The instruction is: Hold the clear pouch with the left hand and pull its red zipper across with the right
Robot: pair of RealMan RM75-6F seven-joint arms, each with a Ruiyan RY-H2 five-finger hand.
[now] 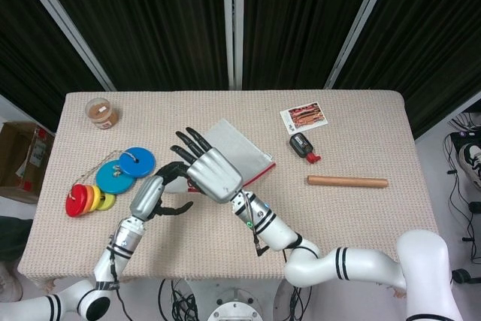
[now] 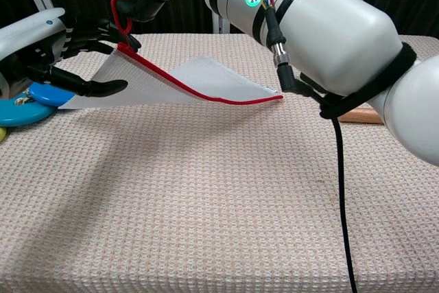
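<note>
The clear mesh-textured pouch [image 2: 180, 81] with the red zipper [image 2: 199, 94] along its edge lies mid-table, its near-left corner lifted off the beige woven tablecloth [image 2: 206, 204]. The right hand [image 1: 210, 172] holds the red pull loop [image 2: 121, 13] at that raised corner, its other fingers spread above. The left hand [image 2: 41, 49] sits just beside the lifted corner, dark fingers apart around the pouch's edge; whether they grip it cannot be told. The printed card [image 1: 304, 117] bears a picture, but no writing is legible.
</note>
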